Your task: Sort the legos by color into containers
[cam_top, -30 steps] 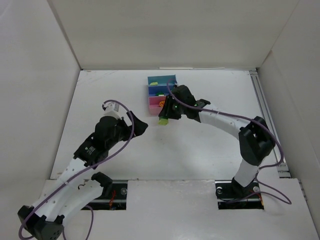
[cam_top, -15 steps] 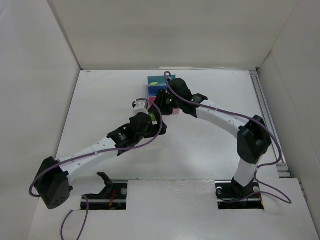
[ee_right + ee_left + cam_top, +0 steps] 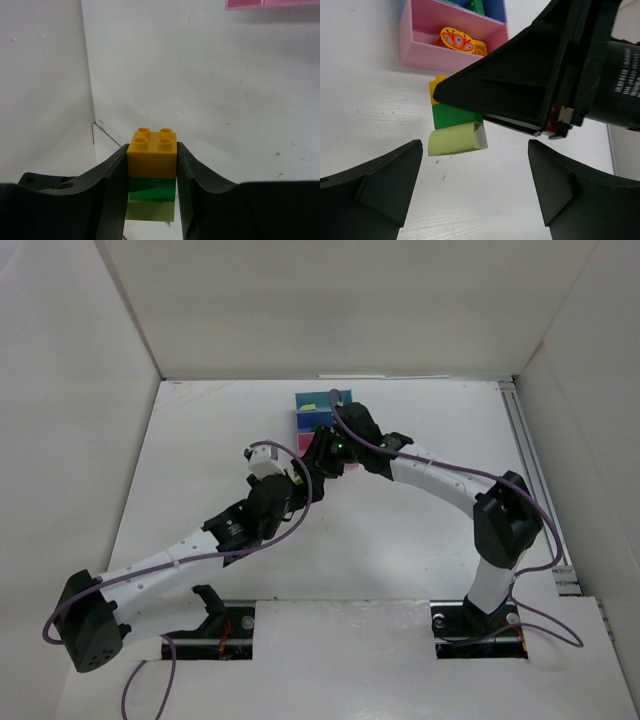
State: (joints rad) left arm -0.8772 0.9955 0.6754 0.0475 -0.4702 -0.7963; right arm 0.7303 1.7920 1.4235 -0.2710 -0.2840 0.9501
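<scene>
While right end effector (image 3: 152, 146) clamps the yellow/green brick stack (image 3: 151, 175) just beside pink tray (image 3: 420, 55), left end effector (image 3: 476, 150) sits released nearby. Pink tray holds orange brick (image 3: 457, 40); blue tray (image 3: 496, 11) holds green brick (image 3: 478, 6).

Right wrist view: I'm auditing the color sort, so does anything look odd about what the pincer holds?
Yes. The right pincer is shut on three bricks joined in one stack: yellow brick on top, dark green brick under it, light green piece lowest. Mixed colors, odd for sorting.
</scene>
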